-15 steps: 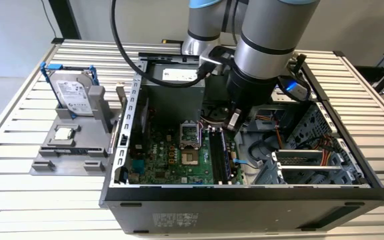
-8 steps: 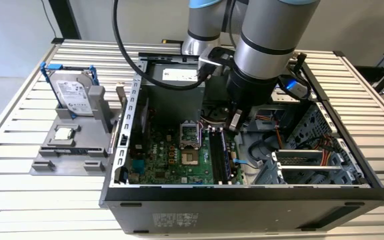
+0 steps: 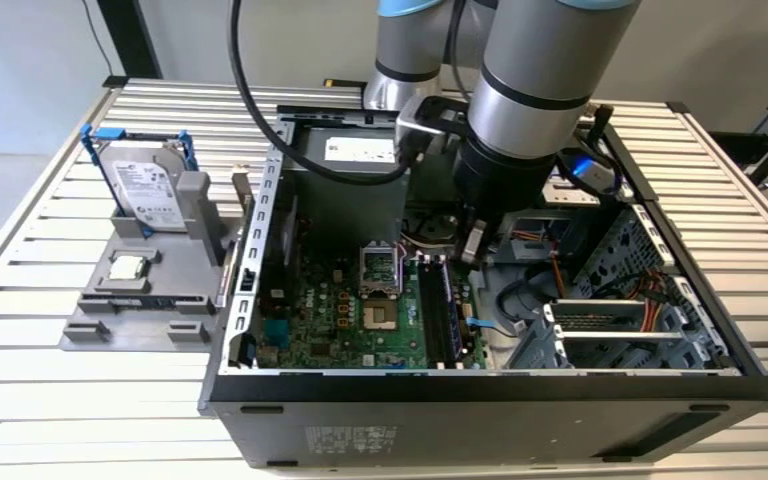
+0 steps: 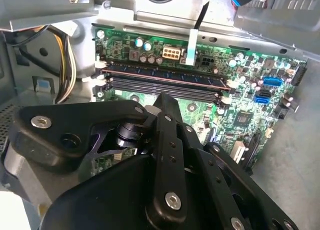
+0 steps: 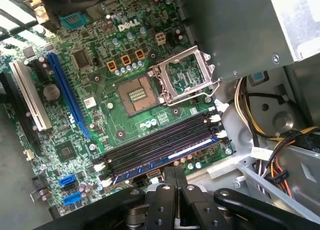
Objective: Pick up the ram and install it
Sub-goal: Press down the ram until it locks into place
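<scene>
Inside the case: we find the ram (image 5: 170,154) lying in the black memory slots (image 5: 155,142) of the motherboard (image 5: 100,120). It appears to sit in the slot nearest the case's metal edge, and its bluish side catches the light.
Ram in the second wrist view: the same stick (image 4: 165,75) shows as a long dark strip with white latches at both ends. We judge it to be down in its slot and not carried.
Long axis: in the exterior view the slots (image 3: 444,310) run from the far side toward the near side, parallel to the open processor socket (image 3: 379,268) beside them.
Pincer: the pincer (image 3: 472,243) hangs just above the far end of those slots. In the first wrist view its fingers (image 5: 168,182) are drawn together with nothing seen between them.
Key relation: the ram lies below the pincer and a little to one side of it. Only one arm (image 3: 531,90) is at work.
Surroundings: the computer case (image 3: 491,400) stands on the slatted surface (image 3: 37,400). A hard drive (image 3: 144,190) sits well apart on a grey stand toward the exterior view's left.
</scene>
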### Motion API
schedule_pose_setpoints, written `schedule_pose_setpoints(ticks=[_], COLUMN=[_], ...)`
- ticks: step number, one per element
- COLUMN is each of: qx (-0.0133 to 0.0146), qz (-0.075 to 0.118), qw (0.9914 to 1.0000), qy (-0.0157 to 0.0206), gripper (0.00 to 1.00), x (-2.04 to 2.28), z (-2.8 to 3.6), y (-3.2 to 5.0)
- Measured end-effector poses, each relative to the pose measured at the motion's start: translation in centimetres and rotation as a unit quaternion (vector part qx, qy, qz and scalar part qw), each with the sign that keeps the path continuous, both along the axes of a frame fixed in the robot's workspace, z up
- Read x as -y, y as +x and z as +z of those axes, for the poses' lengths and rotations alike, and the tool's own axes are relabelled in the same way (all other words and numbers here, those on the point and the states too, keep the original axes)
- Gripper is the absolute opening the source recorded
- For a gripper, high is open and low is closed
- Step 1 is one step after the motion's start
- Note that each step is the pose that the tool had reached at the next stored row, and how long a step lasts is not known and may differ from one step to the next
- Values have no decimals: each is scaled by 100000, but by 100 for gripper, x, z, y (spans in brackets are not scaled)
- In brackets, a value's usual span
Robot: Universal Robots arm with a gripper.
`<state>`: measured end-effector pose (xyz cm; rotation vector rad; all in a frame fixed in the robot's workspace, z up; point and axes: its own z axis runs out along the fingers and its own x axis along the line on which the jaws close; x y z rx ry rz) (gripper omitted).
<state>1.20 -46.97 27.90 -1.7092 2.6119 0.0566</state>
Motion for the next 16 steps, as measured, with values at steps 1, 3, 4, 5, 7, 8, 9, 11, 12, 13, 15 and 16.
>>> schedule_pose_setpoints(ticks=[1, 3, 4, 5, 7, 8, 9, 11, 12, 13, 15, 16], qx=[0, -1, 0, 1, 1, 1, -2, -2, 1, -1, -4, -4], qz=[271, 753, 983, 1211, 1730, 2053, 2504, 4000, 4860, 5766, 7450, 8207], qw=[100000, 99997, 99995, 99993, 99985, 99979, 99969, 99920, 99882, 99834, 99722, 99663], qy=[1, 2, 1, 0, 16, 28, 38, 49, 63, 63, 55, 57], gripper=[0, 0, 0, 0, 0, 0, 0, 0, 0, 0, 0, 0], x=[0, 0, 0, 0, 0, 0, 0, 0, 0, 0, 0, 0], z=[0, -1, -1, -2, -4, -5, -5, -7, -9, -11, -11, -11], y=[0, 0, 0, 0, 0, 0, 0, 0, 0, 0, 0, 0])
